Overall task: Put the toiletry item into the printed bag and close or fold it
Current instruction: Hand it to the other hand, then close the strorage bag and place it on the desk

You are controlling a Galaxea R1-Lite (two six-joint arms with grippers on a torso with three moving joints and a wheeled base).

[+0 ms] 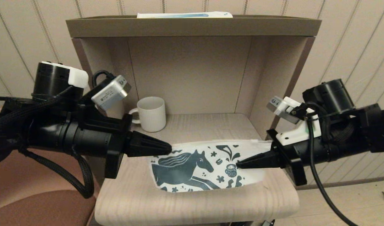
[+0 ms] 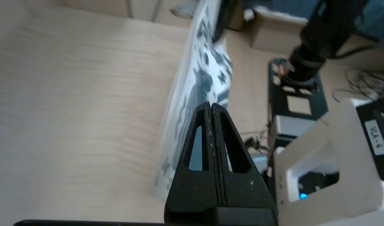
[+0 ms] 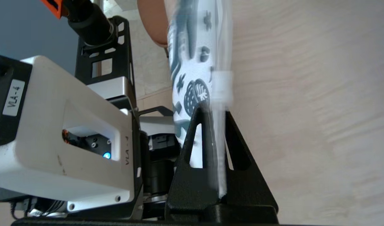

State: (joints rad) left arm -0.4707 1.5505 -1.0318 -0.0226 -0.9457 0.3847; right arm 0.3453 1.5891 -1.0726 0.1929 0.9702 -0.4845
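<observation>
Printed bag (image 1: 207, 166) held by the right claw above the front of a pale wooden shelf (image 1: 195, 207) inside an open cabinet. The left claw (image 1: 170, 150) has its jaws pressed together at the bag's upper left corner; in the left wrist view the two fingers meet with no gap, and whether fabric is truly pinched between the tips cannot be made out. The right claw (image 1: 237, 163) is clamped on the bag's right edge, where the right wrist view shows the white material and a small white tab (image 3: 222, 88) running down between the fingers. The bag hangs on edge, its lower border near or on the shelf. The toiletry item is not visible in any view; it may be inside the bag or elsewhere, and this cannot be told. A ribbed cream mug (image 1: 151, 113) stands well behind, near the cabinet's back left corner, and a long white-and-blue box (image 1: 185, 14) lies on the top panel. Risks, as judged: if the left grip holds only a sliver of the corner, any pull apart could let it slip and the bag would swing from the right claw, spilling any contents; uneven tension could also skew a fold.
</observation>
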